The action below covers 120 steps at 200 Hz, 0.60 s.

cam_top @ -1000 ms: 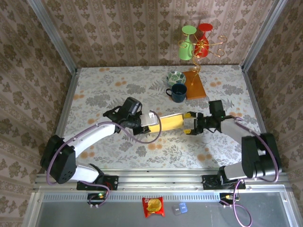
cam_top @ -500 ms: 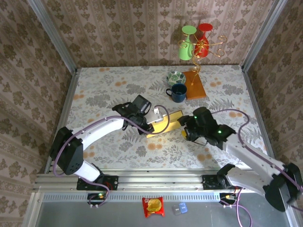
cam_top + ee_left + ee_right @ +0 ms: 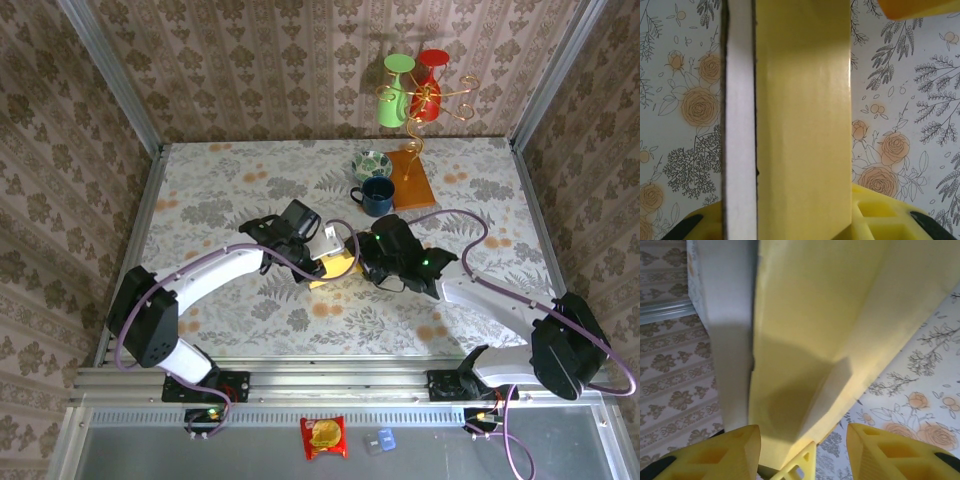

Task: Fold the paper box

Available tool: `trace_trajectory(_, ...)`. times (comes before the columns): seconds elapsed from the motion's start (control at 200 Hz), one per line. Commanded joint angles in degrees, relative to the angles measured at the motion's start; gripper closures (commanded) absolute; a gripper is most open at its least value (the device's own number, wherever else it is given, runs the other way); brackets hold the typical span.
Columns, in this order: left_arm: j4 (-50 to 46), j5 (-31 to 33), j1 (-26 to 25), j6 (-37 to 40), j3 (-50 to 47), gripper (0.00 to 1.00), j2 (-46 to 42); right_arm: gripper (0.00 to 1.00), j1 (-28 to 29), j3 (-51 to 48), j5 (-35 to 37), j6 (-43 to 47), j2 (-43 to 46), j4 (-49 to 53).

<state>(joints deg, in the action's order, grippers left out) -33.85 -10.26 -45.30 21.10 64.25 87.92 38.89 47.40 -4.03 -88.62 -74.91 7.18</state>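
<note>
The left tool point(image 3: 790, 221) is clamping the yellow paper box point(image 3: 336, 266), which is sitting mid-surface point(image 3: 220, 190) between both tools. The right tool point(image 3: 801, 440) is straddling its other end, fingers standing partly open.

The table point(image 3: 220, 180) is carrying one paper box point(image 3: 338, 268), one blue mug point(image 3: 377, 196), one patterned bowl point(image 3: 371, 164), one wooden board point(image 3: 418, 188) and one gold wire stand point(image 3: 415, 140). The stand is holding two glasses, one green glass point(image 3: 396, 95) and one red glass point(image 3: 430, 85). Two robot arms, the left arm point(image 3: 215, 272) and the right arm point(image 3: 500, 300), are reaching over it. One snack packet point(image 3: 323, 437) and one small blue object point(image 3: 383, 440) are lying near the bases.
</note>
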Motion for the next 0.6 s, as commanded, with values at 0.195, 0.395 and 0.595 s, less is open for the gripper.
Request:
trace_trajectory(0.195,-1.5,-0.1,0.1,-0.8,1.0,0.66,1.4,0.55,0.4,-0.5,-1.1,-2.2,-4.4,-1.5)
trace_trajectory(0.395,0.0,-0.1,0.1,-1.2,0.3,0.52,0.3,0.64,0.1,0.6,-1.8,-3.8,-8.7,4.6)
trace_trajectory(0.595,0.6,-0.4,0.0,-1.5,0.3,0.54,0.2,0.69,0.1,1.7,-2.5,-4.4,-9.8,8.3)
